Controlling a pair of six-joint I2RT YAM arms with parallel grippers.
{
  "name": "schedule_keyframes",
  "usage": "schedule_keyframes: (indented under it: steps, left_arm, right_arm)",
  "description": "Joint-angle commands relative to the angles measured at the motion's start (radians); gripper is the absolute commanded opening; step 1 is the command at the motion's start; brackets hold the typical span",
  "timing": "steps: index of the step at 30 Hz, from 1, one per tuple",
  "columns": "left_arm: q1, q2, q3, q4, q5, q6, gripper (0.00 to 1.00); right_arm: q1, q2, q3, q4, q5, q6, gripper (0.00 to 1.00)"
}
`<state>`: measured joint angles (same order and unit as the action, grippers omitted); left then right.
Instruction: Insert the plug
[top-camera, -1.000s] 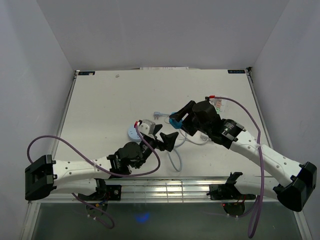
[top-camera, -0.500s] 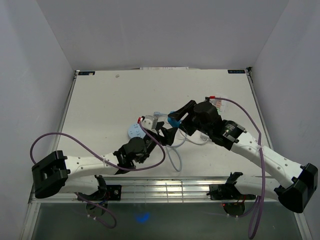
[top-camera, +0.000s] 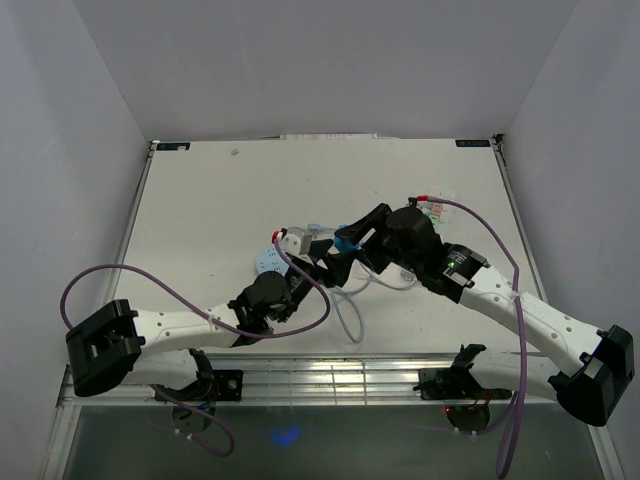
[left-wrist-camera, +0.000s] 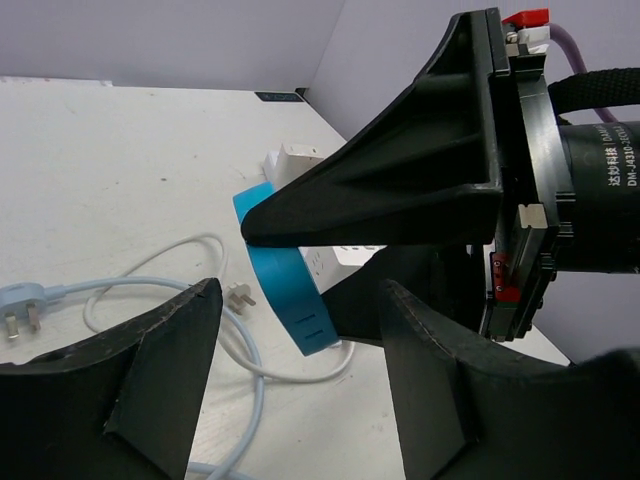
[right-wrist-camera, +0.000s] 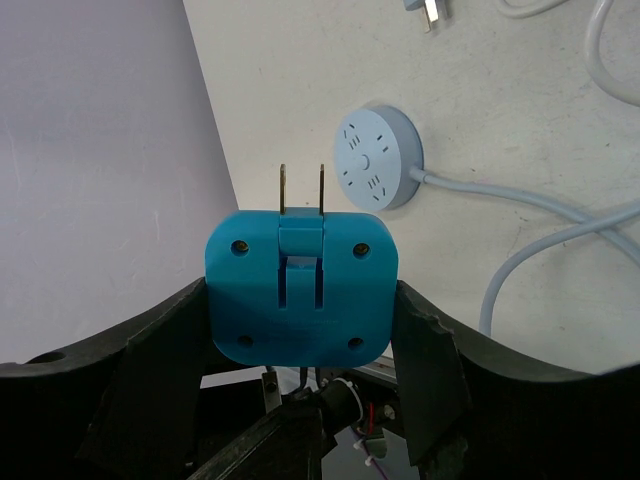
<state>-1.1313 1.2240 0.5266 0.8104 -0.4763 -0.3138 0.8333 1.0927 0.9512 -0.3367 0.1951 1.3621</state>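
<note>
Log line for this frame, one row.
phase: blue plug not yet inserted | right claw: shut on blue plug | left claw: open, near it | round socket: unoccupied

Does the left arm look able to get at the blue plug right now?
Probably yes: the left claw is open and faces the blue plug, edge exposed, though the right claw clamps its sides.

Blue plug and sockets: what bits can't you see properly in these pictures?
Blue plug, top view: mostly covered by the right gripper; prongs hidden.
Round socket, top view: partly under the left arm; slots too small.
White box, left wrist view: mostly behind the right gripper's finger; unclear what it is.
</note>
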Motion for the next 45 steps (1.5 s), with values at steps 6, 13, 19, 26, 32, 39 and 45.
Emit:
schedule_keyframes:
  steps: [6,13,19,26,32,39,45]
  left_arm:
    - [0.004,0.067,0.068,0.064,0.002,0.010,0.67]
    - [0.024,0.115,0.088,0.085,-0.039,0.007,0.61]
    - [0.030,0.138,0.075,0.156,-0.068,0.013,0.51]
    - [0.030,0.167,0.059,0.239,-0.067,0.024,0.49]
    - [0.031,0.193,0.069,0.269,-0.073,0.050,0.37]
    - [0.030,0.216,0.067,0.291,-0.071,0.055,0.17]
    - [0.031,0.203,0.053,0.292,-0.059,0.048,0.00]
  right_arm:
    - [0.016,-0.020,-0.011,0.088,0.001,0.029,0.12]
    - [0.026,-0.025,-0.009,0.084,0.010,0.043,0.11]
    - [0.033,-0.036,-0.025,0.090,0.017,0.057,0.11]
    - [0.044,-0.042,-0.040,0.099,0.026,0.072,0.11]
    - [0.050,-0.047,-0.057,0.114,0.023,0.094,0.11]
    - [0.053,-0.047,-0.055,0.123,0.026,0.107,0.11]
    - [0.053,-0.048,-0.046,0.108,0.055,0.109,0.14]
